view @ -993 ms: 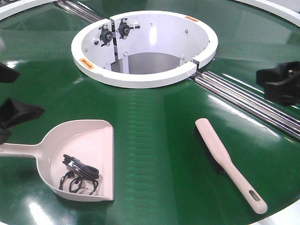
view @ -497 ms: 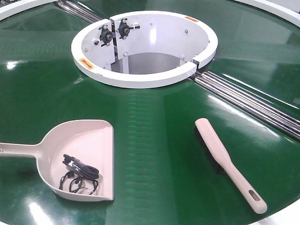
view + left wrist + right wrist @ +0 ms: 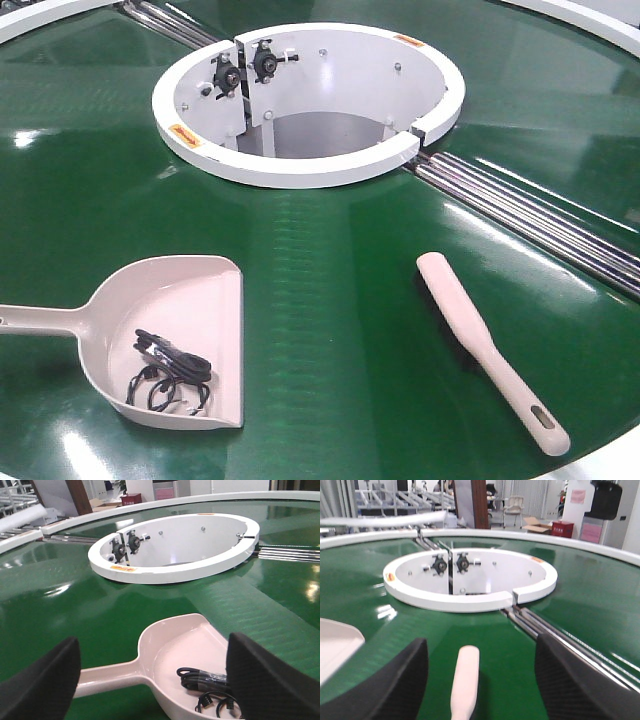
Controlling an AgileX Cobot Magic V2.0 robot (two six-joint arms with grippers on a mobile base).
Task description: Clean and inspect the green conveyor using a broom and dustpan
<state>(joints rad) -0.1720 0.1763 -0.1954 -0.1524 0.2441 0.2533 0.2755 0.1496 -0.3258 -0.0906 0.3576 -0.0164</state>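
The green conveyor (image 3: 330, 300) fills the front view. The beige-pink dustpan (image 3: 175, 320) lies on it at the front left, handle pointing left. The beige broom (image 3: 480, 345) lies at the front right, slim handle toward the front edge. Neither gripper shows in the front view. In the left wrist view my left gripper (image 3: 152, 645) is open and empty, its jaws wide apart either side of the dustpan (image 3: 175, 645), in front of and above it. In the right wrist view my right gripper (image 3: 481, 642) is open and empty, with the broom (image 3: 465, 680) lying between its jaws on the belt.
A small black cable bundle (image 3: 170, 372) lies inside the dustpan. The white ring centre housing (image 3: 300, 165) stands at the back middle. Steel rollers (image 3: 520, 210) run from it to the right. The conveyor's white front rim (image 3: 620, 465) is just beyond the broom handle.
Two seconds ago both black grippers showed at the left and right edges of the front view. They have since drawn out of that view. Dustpan and broom have not moved.
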